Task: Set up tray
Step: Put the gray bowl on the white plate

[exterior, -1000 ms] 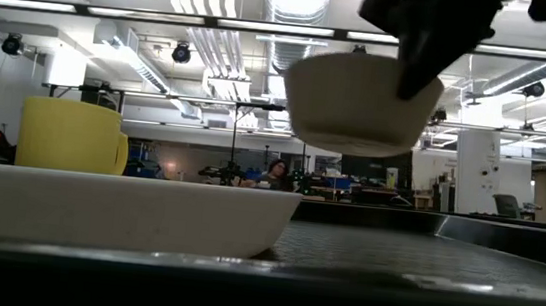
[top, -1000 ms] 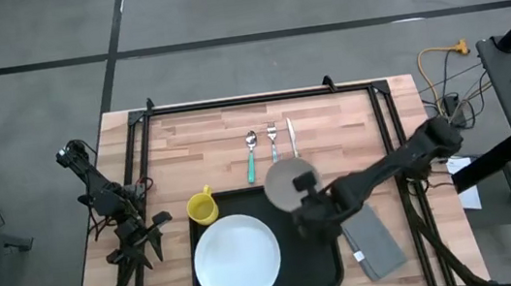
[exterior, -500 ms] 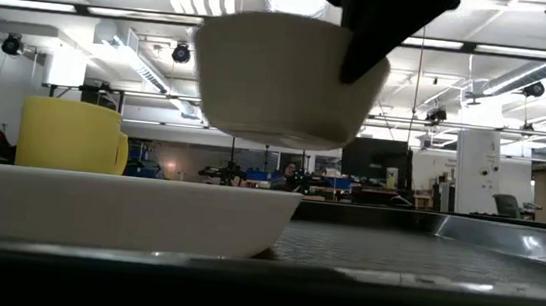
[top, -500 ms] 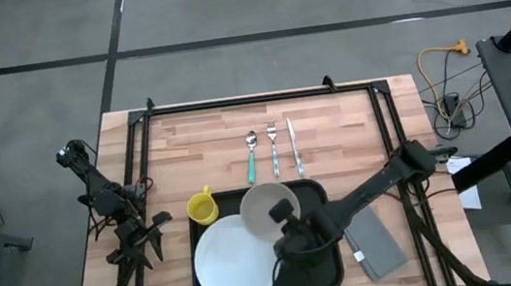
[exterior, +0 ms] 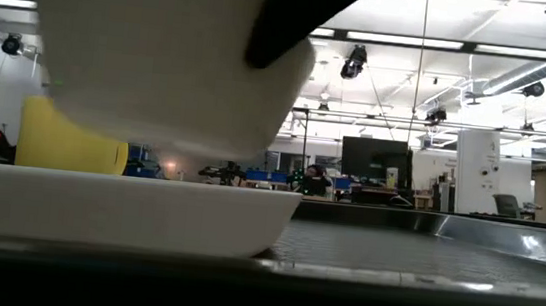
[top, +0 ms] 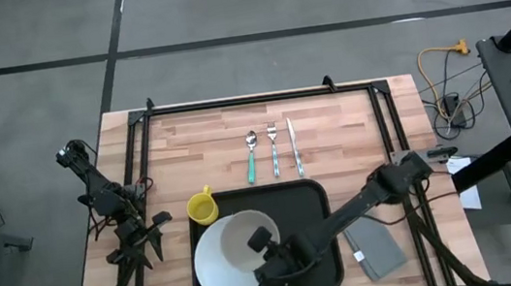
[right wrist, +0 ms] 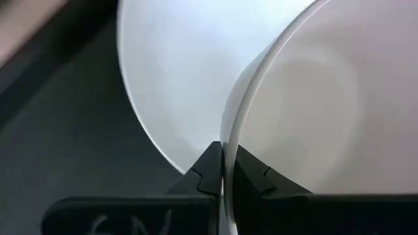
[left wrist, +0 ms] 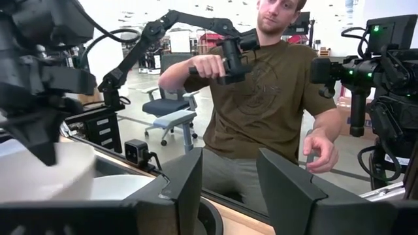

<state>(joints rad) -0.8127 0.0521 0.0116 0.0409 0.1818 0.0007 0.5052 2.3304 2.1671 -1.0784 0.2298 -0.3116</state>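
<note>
The black tray (top: 304, 205) lies at the table's near middle, with a white plate (top: 213, 273) on its left half. My right gripper (top: 267, 251) is shut on a white bowl (top: 238, 235) and holds it over the plate. In the low view the bowl (exterior: 157, 56) hangs clear above the plate (exterior: 117, 208). My left gripper (top: 145, 237) waits open at the table's left edge; its wrist view shows the open gripper (left wrist: 228, 196) and the bowl (left wrist: 49, 176) farther off. My right gripper pinches the bowl's rim (right wrist: 225, 153) on the bowl's right side, one finger (right wrist: 251, 175) inside the bowl and the other finger (right wrist: 208, 171) outside. The fingers come slanting down from the right. The bowl is lifted clear, about level, just above the plate.
A yellow cup (top: 202, 208) stands in the tray's far left corner. A spoon (top: 251, 155), a fork (top: 274, 148) and a knife (top: 293, 146) lie beyond the tray. A grey folded napkin (top: 376, 247) lies right of the tray. A person (left wrist: 268, 98) sits beyond the table.
My right gripper has carried the bowl from over the tray's far right part toward the near left, until it hangs over the plate. The bowl has stayed lifted and held by its rim throughout.
</note>
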